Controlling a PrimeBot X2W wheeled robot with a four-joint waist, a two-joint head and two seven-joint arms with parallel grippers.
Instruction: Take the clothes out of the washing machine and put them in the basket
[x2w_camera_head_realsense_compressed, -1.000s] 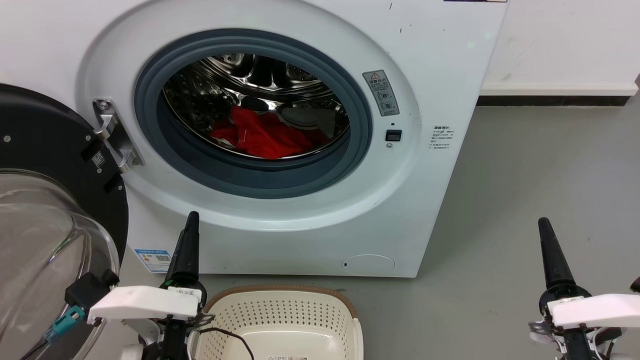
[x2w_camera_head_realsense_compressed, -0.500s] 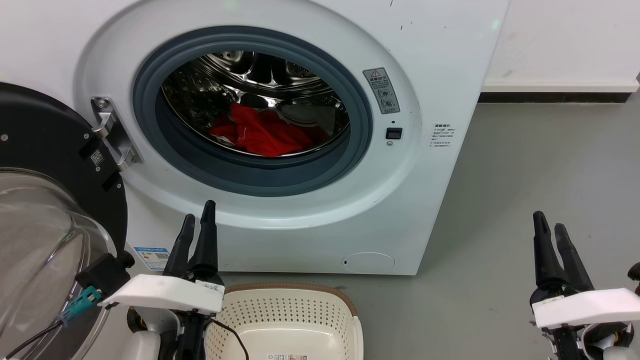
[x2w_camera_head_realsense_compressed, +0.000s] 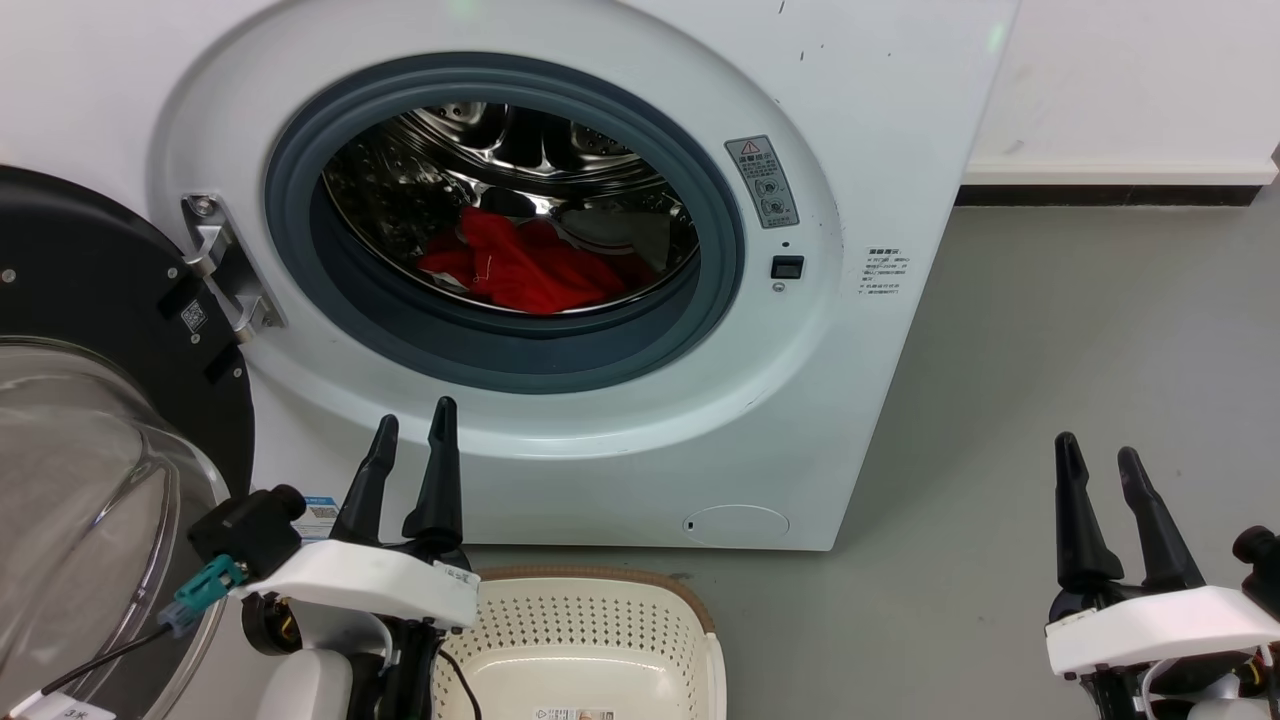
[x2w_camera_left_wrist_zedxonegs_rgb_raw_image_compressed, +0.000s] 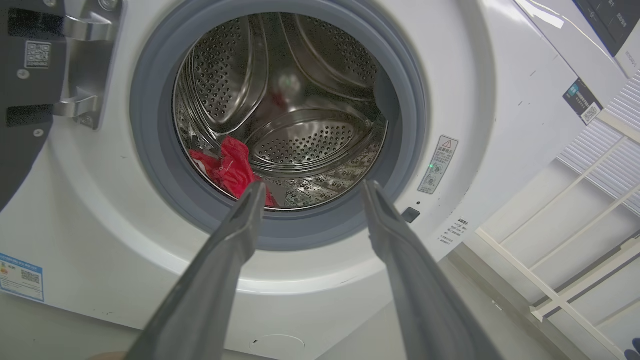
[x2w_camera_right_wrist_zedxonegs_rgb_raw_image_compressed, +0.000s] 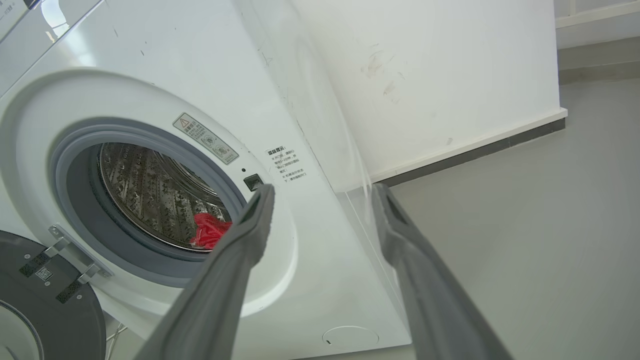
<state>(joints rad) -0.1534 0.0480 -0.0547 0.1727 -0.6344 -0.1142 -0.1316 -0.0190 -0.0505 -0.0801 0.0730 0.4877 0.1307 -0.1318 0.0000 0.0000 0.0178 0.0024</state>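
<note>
Grey flooring (x2w_camera_head_realsense_compressed: 1050, 350) is seen; left hand (x2w_camera_head_realsense_compressed: 415, 411) and right hand (x2w_camera_head_realsense_compressed: 1095, 445) are spread, so the red garment (x2w_camera_head_realsense_compressed: 535, 272) can be grasped.

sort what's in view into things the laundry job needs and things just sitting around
For the job: red clothes in the drum, washing machine, basket, left hand and right hand, both open.
Just there: white rack, dark skirting along the wall.

Grey warning-triangle label (x2w_camera_head_realsense_compressed: 762, 183) on washing machine (x2w_camera_head_realsense_compressed: 880, 120) front (wording too small), QR sticker (x2w_camera_head_realsense_compressed: 194, 316) on door (x2w_camera_head_realsense_compressed: 80, 260).
</note>
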